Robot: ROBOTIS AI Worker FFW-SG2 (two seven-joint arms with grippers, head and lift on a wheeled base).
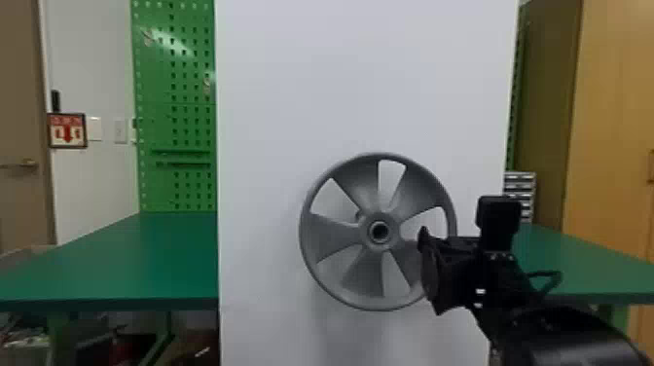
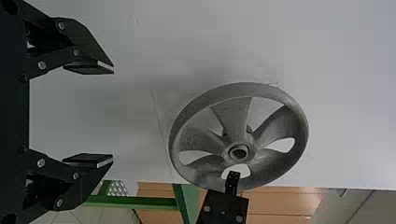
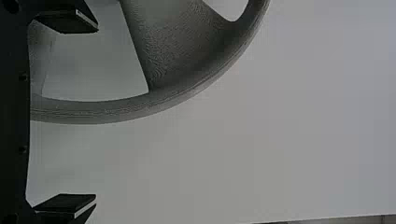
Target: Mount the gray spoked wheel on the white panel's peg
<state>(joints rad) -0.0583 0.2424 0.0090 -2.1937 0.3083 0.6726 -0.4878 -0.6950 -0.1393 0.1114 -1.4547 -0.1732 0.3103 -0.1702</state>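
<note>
Gray Wheel Upright Against the White Panel, Both Grippers Empty

From where I stand, working left to right around the gray spoked wheel (image 1: 336, 236), there's a brown door (image 1: 19, 117) well off to its left, then a framed red-and-white sign (image 1: 67, 130) on the wall. Nearer, but apart from the wheel, a green pegboard (image 1: 185, 112) rises beyond the green table (image 1: 126, 258).

The left gripper (image 2: 112, 115) shows in the left wrist view, apart from the wheel and facing the white panel (image 1: 360, 87). Its two black fingers are spread wide, and there's nothing between them.

Then comes the wheel itself, upright in front of the panel, below its middle and only slightly right of it. The round hub, with a dark hole in it, faces out. Panel shows through the gaps between the spokes. I can't tell how the hub sits on the peg.

At the wheel's right side is the right gripper (image 1: 429, 263), in front of the rim. In the right wrist view its fingers are wide apart too, and they grip nothing; the rim passes across the view between them. Whether any part of it touches the wheel, I can't tell.

Farther right of the wheel, past the panel's edge, are a small stack of drawers (image 1: 519, 187) and a tall wooden cabinet (image 1: 613, 121).
</note>
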